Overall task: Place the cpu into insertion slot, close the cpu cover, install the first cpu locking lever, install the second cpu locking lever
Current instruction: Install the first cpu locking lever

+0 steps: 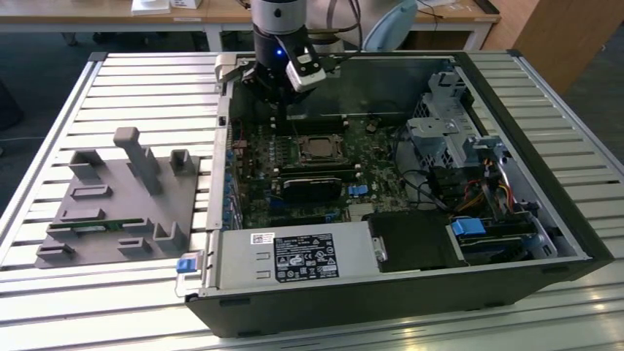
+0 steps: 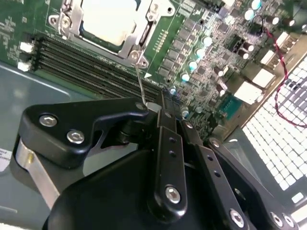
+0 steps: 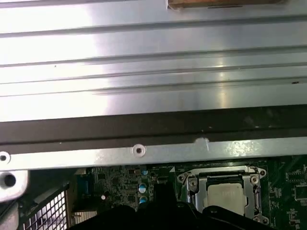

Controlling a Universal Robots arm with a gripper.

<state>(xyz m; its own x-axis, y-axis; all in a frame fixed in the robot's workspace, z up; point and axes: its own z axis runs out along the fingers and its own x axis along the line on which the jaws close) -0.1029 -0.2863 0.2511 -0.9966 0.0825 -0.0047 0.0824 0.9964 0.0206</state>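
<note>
The cpu [image 1: 318, 149] lies in the insertion slot [image 1: 300, 143] on the green board inside the open computer case. Its silvery top [image 2: 108, 19] shows through the window of the cpu cover [image 2: 139, 40], which lies flat around it. In the first wrist view the cpu [image 3: 229, 196] sits inside the cover frame [image 3: 194, 189]. A thin wire locking lever [image 2: 139, 79] rises from the socket's corner to the tip of my gripper [image 2: 151, 106]. My gripper [image 1: 280, 123] hangs just behind the socket and looks shut; whether it clamps the lever I cannot tell.
Long black memory slots [image 2: 86, 60] run beside the socket. The case's metal wall [image 3: 144, 72] stands close behind the gripper. A drive cage [image 1: 443, 124] and cables fill the exterior view's right. A grey fixture [image 1: 117, 197] stands outside the case on the exterior view's left.
</note>
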